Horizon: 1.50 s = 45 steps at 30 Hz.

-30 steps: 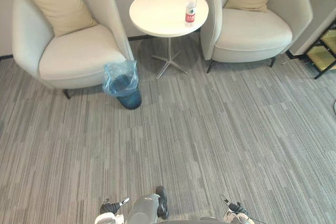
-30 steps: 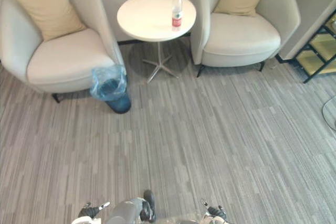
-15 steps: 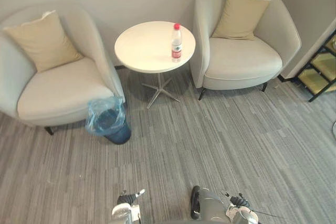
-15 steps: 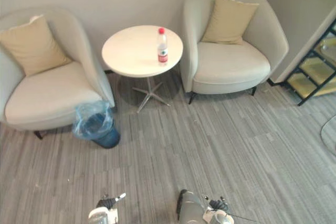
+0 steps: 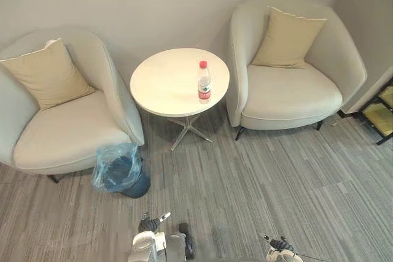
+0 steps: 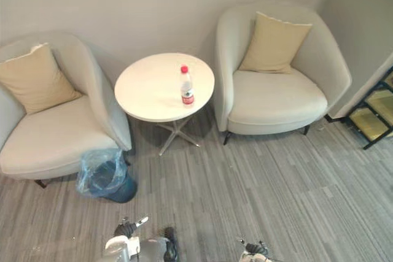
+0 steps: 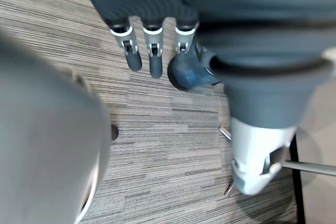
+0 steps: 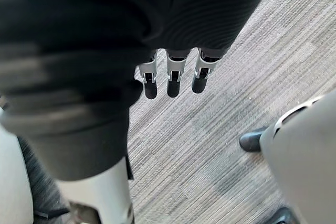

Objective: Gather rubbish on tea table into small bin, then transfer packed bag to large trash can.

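Left armchair (image 5: pixel 67 133): pale, with a tan cushion (image 5: pixel 46 75). Its front corner is just beside the bin, so I judge a walk-in should stay off that side.
Small bin (image 5: pixel 130 181): dark, lined with a blue bag (image 5: pixel 110 164) whose mouth stands open. It sits on the carpet (image 5: pixel 276 176) near the worktop's foot. What lies inside I cannot tell.
Left hand (image 7: pixel 152 56): hangs low at the robot's side, fingers straight and apart, holding nothing.
Worktop (image 5: pixel 166 84): a round white tea table on one thin stem with a spread foot, between the two armchairs and well apart from both hands.
Bottle (image 5: pixel 204 84): clear plastic with a red cap and red label. It stands upright on the worktop's right-hand half and is the one piece of rubbish on it.
Step in hand: probably closing on the worktop, as nothing is within reach yet.
How to do it well: come in square to the worktop's front edge, a little right of the bin, so the bottle lies ahead and the bin beside the left hand. Stop short of the spread foot. The bottle is tall and narrow, so it will likely tip if nudged; wrap it at the label, not the cap.
Right hand (image 8: pixel 170 80): low at the right side, fingers straight and loose, empty. It looks the nearer one for the bottle.
Right armchair (image 5: pixel 288 96): pale, close beside the worktop's right edge. The reaching elbow should keep clear of it.
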Tool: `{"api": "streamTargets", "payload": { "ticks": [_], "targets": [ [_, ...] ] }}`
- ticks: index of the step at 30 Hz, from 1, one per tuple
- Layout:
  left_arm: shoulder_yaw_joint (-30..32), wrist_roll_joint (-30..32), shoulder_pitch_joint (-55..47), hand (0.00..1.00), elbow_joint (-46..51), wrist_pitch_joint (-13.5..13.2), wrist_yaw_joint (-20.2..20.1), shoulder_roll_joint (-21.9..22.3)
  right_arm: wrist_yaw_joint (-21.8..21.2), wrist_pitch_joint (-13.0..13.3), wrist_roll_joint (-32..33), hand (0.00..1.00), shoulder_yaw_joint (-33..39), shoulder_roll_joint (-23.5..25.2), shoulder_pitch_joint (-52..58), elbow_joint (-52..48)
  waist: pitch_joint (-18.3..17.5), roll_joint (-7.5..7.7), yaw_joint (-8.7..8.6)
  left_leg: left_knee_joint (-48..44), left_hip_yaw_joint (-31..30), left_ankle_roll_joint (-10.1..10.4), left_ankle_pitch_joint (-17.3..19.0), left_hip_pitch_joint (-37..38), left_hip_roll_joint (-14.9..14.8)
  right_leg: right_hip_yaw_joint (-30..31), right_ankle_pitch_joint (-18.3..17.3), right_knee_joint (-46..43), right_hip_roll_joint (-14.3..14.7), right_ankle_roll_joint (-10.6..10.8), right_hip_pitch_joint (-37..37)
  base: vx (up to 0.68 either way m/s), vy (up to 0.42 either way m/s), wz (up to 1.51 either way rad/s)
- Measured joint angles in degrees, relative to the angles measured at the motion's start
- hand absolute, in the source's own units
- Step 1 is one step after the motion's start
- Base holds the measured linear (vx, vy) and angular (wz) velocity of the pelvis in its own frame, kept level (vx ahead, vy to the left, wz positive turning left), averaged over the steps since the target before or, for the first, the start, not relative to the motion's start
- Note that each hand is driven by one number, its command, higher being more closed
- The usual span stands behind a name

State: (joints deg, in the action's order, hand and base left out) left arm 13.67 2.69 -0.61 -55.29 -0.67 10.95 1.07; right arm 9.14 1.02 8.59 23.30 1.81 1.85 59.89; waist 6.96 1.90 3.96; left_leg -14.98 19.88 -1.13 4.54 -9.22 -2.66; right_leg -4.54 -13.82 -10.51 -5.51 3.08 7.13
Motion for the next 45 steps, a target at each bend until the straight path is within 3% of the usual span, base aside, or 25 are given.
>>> {"api": "streamTargets", "payload": {
  "ticks": [1, 2, 3, 4, 5, 7, 9, 11, 12, 13, 14, 16, 18, 21, 22, 24, 26, 27, 28, 29, 30, 35, 42, 45],
  "targets": [
    [-0.17, 0.01, 0.03, 0.0, -0.08, -0.01, 0.0, -0.1, -0.09, 0.02, -0.05, 0.0, -0.12, 0.12, -0.06, -0.24, -0.05, 0.16, 0.44, 0.41, 0.69, -0.33, 0.29, 1.37, 0.36, 1.61, 0.07, -4.47, -0.53, 0.12, -1.65, 0.42, 0.162, -0.44],
    [-0.69, -0.01, 0.02, 0.0, -0.47, 0.14, 0.03, -0.09, -0.21, 0.16, -0.41, 0.0, -0.31, 0.13, -0.13, -0.55, -0.09, -0.12, 0.7, 2.03, 1.22, -0.17, 1.56, 4.12, 0.55, 2.75, 0.68, -14.39, -0.67, 1.8, -5.28, 0.53, 0.22, -0.46],
    [-1.23, -0.04, 0.11, 0.0, -0.63, 0.45, 0.03, -0.21, -0.25, 0.41, -1.52, 0.0, -1.09, -0.32, -0.07, -1.38, 0.31, -0.82, 0.53, 3.81, 0.83, 0.41, 4.14, 8.06, 0.62, 2.64, 2.95, -29.28, -1.51, 5.91, -11.26, 0.44, 0.177, -0.31],
    [-1.21, -0.04, 0.16, 0.0, -0.92, 0.57, 0.02, -0.3, -0.29, 0.53, -1.78, 0.0, -1.31, -0.33, 0.1, -1.75, 0.32, -0.68, 0.35, 4.21, 0.64, 0.45, 5.08, 9.44, 0.85, 2.23, 3.12, -33.83, -1.98, 6.43, -13.05, 0.44, 0.128, 0.0],
    [-1.11, -0.05, 0.41, 0.0, -1.86, 0.91, 0.06, -0.58, -0.35, 0.65, -1.83, 0.0, -1.71, -0.23, 0.65, -2.86, 0.47, -0.51, -0.12, 4.62, 0.07, 0.64, 5.9, 12.62, 1.47, 0.86, 2.61, -41.76, -3.85, 5.58, -16.44, 0.38, 0.041, 0.25],
    [-1.12, -0.05, 0.6, 0.0, -2.81, 1.07, 0.04, -0.34, -0.46, 0.66, -1.85, 0.0, -1.69, -0.45, 0.73, -2.94, 0.48, -0.65, -0.61, 6.18, -0.59, 0.8, 6.56, 16.86, 1.36, -2.53, 0.79, -43.93, -5.68, 3.78, -19.44, 0.32, -0.001, 0.3],
    [-1.08, -0.07, 0.57, 0.0, -3.16, 1.05, 0.04, -0.03, -0.6, 0.73, -1.92, 0.0, -1.54, -0.64, 0.68, -2.96, 0.63, -0.89, -0.95, 8.52, -1.63, 0.82, 6.56, 20.28, 0.78, -6.21, -1.0, -39.02, -6.72, 1.84, -21.84, 0.32, -0.065, 0.36],
    [-1.02, -0.07, 1.09, 0.0, -3.78, 1.02, 0.06, 0.2, -0.68, 0.71, -1.93, 0.0, -1.46, -0.93, 0.59, -2.75, 0.87, -1.4, -1.28, 9.94, -4.03, 2.21, 7.44, 22.85, -0.78, -5.32, 0.01, -26.61, -4.63, 0.97, -23.44, 0.34, -0.176, 0.61],
    [-0.93, -0.07, 1.07, 0.0, -3.78, 1.0, 0.07, 0.29, -0.68, 0.69, -1.93, 0.0, -1.46, -1.47, 0.51, -2.67, 0.95, -1.53, -1.43, 9.94, -5.07, 3.2, 8.05, 23.51, -1.24, -3.83, 1.17, -23.03, -3.42, 0.95, -23.57, 0.37, -0.267, 0.71],
    [-0.16, -0.05, 0.76, 0.0, -3.82, 1.01, 0.03, 0.2, -0.69, 0.6, -1.92, 0.0, -1.6, -1.3, 0.8, -2.31, 0.81, -0.9, -1.51, 9.79, -6.91, 4.83, 9.09, 23.5, -1.1, 0.11, 5.32, -15.22, -1.81, 0.57, -22.78, 0.4, -0.295, 0.65],
    [1.53, 0.03, 1.06, 0.0, -3.96, 1.05, 0.07, 1.24, -0.86, 0.71, -1.69, 0.0, -1.58, -1.95, 0.81, -1.67, 0.93, -1.97, -1.62, 9.69, -9.51, 5.85, 9.82, 24.55, -1.94, 1.15, 8.47, -15.42, -0.58, -1.09, -22.55, 0.4, -0.287, 0.49],
    [2.97, 0.01, 0.77, 0.0, -3.96, 0.96, 0.15, 3.1, -0.93, 0.69, -1.81, 0.0, -1.65, -3.24, 0.17, -1.54, 0.85, -4.31, -1.02, 7.58, -9.83, 5.87, 9.64, 23.78, -3.79, -0.15, 5.99, -15.41, 0.53, -1.92, -21.86, 0.39, -0.256, 0.19],
    [2.69, 0.05, 0.58, 0.0, -4.29, 1.07, -0.02, 3.06, -0.97, 0.71, -1.75, 0.0, -1.61, -3.62, 0.2, -1.45, 0.92, -5.24, -1.77, 3.06, -11.39, 6.49, 8.97, 21.91, -5.29, -2.28, 3.96, -15.31, 0.73, -2.77, -20.05, 0.32, -0.23, 0.43],
    [2.67, 0.04, 0.85, 0.0, -2.78, 0.95, -0.01, 3.01, -0.69, 0.57, -1.69, 0.0, -2.11, -3.49, 0.96, -1.2, 1.54, -4.4, -1.66, -15.05, -12.37, 9.52, 5.86, 14.19, -8.59, -6.09, 2.83, -10.58, 0.63, -3.63, -12.85, 0.27, -0.223, 0.7],
    [2.54, 0.02, 0.73, 0.0, -2.05, 0.83, -0.01, 3.03, -0.58, 0.59, -1.69, 0.0, -2.98, -3.53, 1.04, -0.77, 1.71, -4.12, -0.99, -21.5, -10.52, 9.65, 6.58, 11.24, -10.15, -7.34, 2.78, -8.43, 0.51, -3.89, -9.92, 0.22, -0.124, 0.39],
    [1.74, -0.02, 0.6, 0.0, -1.38, 0.61, 0.0, 2.96, -0.53, 0.63, -1.65, 0.0, -3.36, -3.5, 0.88, -0.51, 1.74, -3.93, -0.93, -22.67, -7.48, 8.03, 8.23, 8.44, -10.55, -8.22, 2.84, -6.27, 0.22, -3.82, -7.41, 0.15, -0.034, 0.19],
    [0.39, 0.0, 0.56, 0.0, -0.97, 0.21, -0.02, 2.48, -0.53, 0.62, -1.63, 0.0, -3.44, -3.43, 0.74, -0.49, 1.8, -3.75, -0.75, -15.14, -5.52, 7.0, 9.01, 5.98, -9.27, -8.44, 2.99, -5.01, -0.42, -3.16, -6.3, 0.14, 0.071, 0.06],
    [-0.14, 0.03, 0.79, 0.0, -1.02, 0.14, -0.02, 2.45, -0.51, 0.64, -1.68, 0.0, -3.82, -3.4, 0.54, -0.57, 1.87, -3.58, -0.82, -3.95, -5.84, 6.17, 6.03, 5.38, -7.29, -8.42, 2.9, -4.97, -1.18, -1.88, -5.82, 0.18, 0.141, 0.02],
    [-0.2, 0.03, 0.81, 0.0, -1.02, 0.14, -0.03, 2.45, -0.52, 0.64, -1.68, 0.0, -3.84, -3.42, 0.53, -0.57, 1.86, -3.6, -0.82, -2.96, -5.91, 6.23, 5.38, 5.39, -7.17, -8.41, 2.89, -4.98, -1.22, -1.82, -5.79, 0.2, 0.178, -0.02],
    [-0.76, 0.08, 1.01, 0.0, -1.18, 0.09, -0.1, 2.32, -0.47, 0.51, -1.76, 0.0, -4.19, -3.49, 0.7, -0.24, 1.66, -3.19, -0.53, 0.52, -6.88, 6.6, 1.67, 5.86, -5.43, -7.39, 2.43, -5.19, -1.57, -0.12, -6.08, 0.18, 0.18, 0.01],
    [-1.13, 0.43, 0.73, 0.0, -1.3, 0.08, -0.02, 1.08, -0.52, 0.57, -1.92, 0.0, -5.8, -2.72, 0.98, -0.52, 0.99, -1.29, -0.65, 2.89, -6.35, 5.83, 1.16, 6.93, -3.31, -6.72, 2.65, -3.62, -3.16, 1.2, -5.77, 0.15, 0.148, 0.01],
    [-2.23, 0.66, 0.79, 0.0, -2.21, 0.14, 0.0, -0.45, -0.35, 0.71, -3.8, 0.0, -7.92, -1.52, 1.48, -0.73, -0.55, 1.06, -0.58, 7.44, -5.59, 4.47, 0.66, 9.75, 0.18, -5.99, 3.25, -1.25, -5.67, 2.34, -4.3, 0.11, 0.136, -0.02],
    [-6.56, 1.88, 0.41, 0.0, -3.83, 0.07, 0.03, -2.04, 0.79, 1.28, -6.5, 0.0, -11.69, -2.27, 2.04, -5.07, -1.51, -0.22, -0.84, 10.86, -8.32, 3.7, -0.45, 11.28, 1.99, -6.29, 3.39, 1.48, -5.8, 2.55, -2.42, 0.08, 0.038, 0.1],
    [-8.71, 2.66, -0.14, 0.0, -3.87, -0.08, 0.07, -3.1, 0.97, 1.93, -9.55, 0.0, -15.65, -4.41, 4.36, -15.31, -1.49, -0.13, -0.95, 10.98, -9.85, 3.92, -0.58, 11.26, 1.76, -6.3, 3.97, 3.12, -5.17, 2.63, -1.36, 0.03, -0.039, 0.13]
  ]
}}
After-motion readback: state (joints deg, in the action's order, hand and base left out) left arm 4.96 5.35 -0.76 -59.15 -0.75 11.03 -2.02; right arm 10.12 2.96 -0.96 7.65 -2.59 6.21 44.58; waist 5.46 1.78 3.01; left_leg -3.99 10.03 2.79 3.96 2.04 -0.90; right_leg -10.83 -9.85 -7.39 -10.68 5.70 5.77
